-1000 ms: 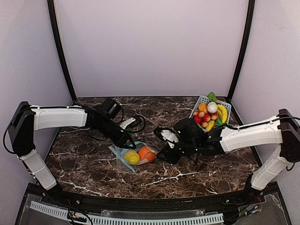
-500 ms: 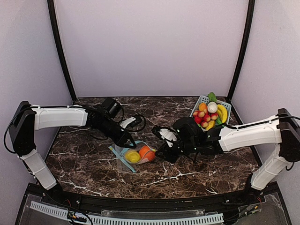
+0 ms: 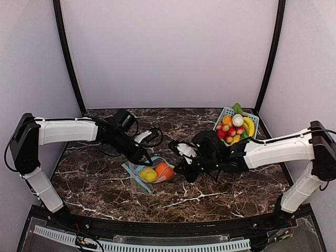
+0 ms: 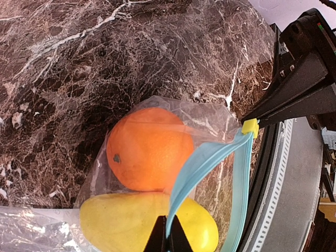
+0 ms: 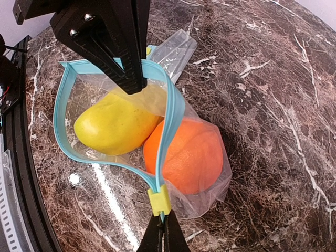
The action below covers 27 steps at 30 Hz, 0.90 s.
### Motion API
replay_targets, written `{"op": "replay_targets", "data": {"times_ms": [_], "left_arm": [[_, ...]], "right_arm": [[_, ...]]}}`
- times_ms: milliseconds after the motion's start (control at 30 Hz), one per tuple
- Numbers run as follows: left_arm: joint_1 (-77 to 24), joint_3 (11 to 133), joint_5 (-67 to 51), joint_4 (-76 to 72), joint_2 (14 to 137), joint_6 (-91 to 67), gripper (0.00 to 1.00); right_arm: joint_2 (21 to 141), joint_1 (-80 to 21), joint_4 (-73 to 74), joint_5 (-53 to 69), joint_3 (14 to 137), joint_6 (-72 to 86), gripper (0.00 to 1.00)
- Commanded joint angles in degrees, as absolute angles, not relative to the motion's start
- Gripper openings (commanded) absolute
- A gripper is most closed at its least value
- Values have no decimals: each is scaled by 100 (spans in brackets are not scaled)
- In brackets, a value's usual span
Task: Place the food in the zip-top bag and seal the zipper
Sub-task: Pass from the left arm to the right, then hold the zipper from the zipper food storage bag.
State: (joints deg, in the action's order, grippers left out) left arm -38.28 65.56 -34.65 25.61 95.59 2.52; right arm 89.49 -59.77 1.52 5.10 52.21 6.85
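1. Top external view: the zip-top bag (image 3: pixel 135 177) is seen lying on the dark marble table (image 3: pixel 94 189), near the middle, between the two arms.
2. Two pieces of the food are contained in the bag: a yellow oblong fruit (image 5: pixel 115 123) and an orange ball (image 5: pixel 184 155). They are pressed one against the other, side by side.
3. The left gripper (image 4: pixel 169 242) is closed completely. The blue zipper strip (image 4: pixel 202 163) is pinched between its fingertips, at the part of the bag mouth that lies over the yellow fruit.
4. The right gripper (image 5: pixel 163 237) is closed completely as well. The end of the same strip is pinched by it, directly at the yellow slider (image 5: pixel 159 200), which is touched by the fingertips.
5. The strip is held stretched between the two grippers, as is seen in the left wrist view.
6. The zipper is not sealed. In the right wrist view the two blue edges are seen apart, in a wide loop around the yellow fruit, and they are joined only at the slider and at the far end of the bag mouth.
7. More food is kept in a light blue basket (image 3: pixel 224 112) at the far right corner of the table, well apart from the bag. A white oblong (image 3: pixel 238 120), a green piece (image 3: pixel 238 108) and some yellow and red pieces can be distinguished in it.
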Motion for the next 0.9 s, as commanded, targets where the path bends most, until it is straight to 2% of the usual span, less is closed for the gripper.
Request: {"op": "replay_targets", "data": {"times_ms": [0, 33, 100, 133, 167, 233, 300, 433, 567, 767, 867], "left_arm": [[-3780, 6688, -3676, 2638, 9475, 248, 2], [-3775, 6666, -3747, 2611, 9440, 258, 5], [-3775, 6619, -3861, 2506, 9292, 264, 23], [-3778, 6568, -3890, 2406, 9170, 262, 29], [-3774, 6536, -3959, 2355, 9085, 258, 44], [-3779, 6404, -4052, 2128, 8832, 225, 63], [-3779, 6227, -4097, 1834, 8533, 196, 72], [-3783, 5865, -4111, 1286, 7879, 213, 81], [-4044, 5527, -4130, 930, 7361, 436, 84], [-4736, 5224, -3791, 674, 7081, 731, 80], [-4890, 5232, -3771, 610, 7154, 802, 74]], "right_arm": [[8827, -6036, 168, 643, 5416, 616, 0], [8784, -6042, 187, 690, 5422, 608, 0], [8697, -6040, 217, 821, 5431, 585, 0], [8668, -6038, 234, 893, 5438, 573, 0], [8634, -6036, 245, 976, 5445, 559, 0], [8570, -6033, 271, 1163, 5465, 535, 0], [8509, -6038, 267, 1331, 5468, 516, 0], [8389, -6033, 293, 1860, 5503, 443, 0], [8354, -6024, 382, 2346, 5608, 387, 0], [8350, -6015, 459, 2815, 5711, 343, 0], [8365, -6004, 461, 2974, 5715, 335, 0]]}}
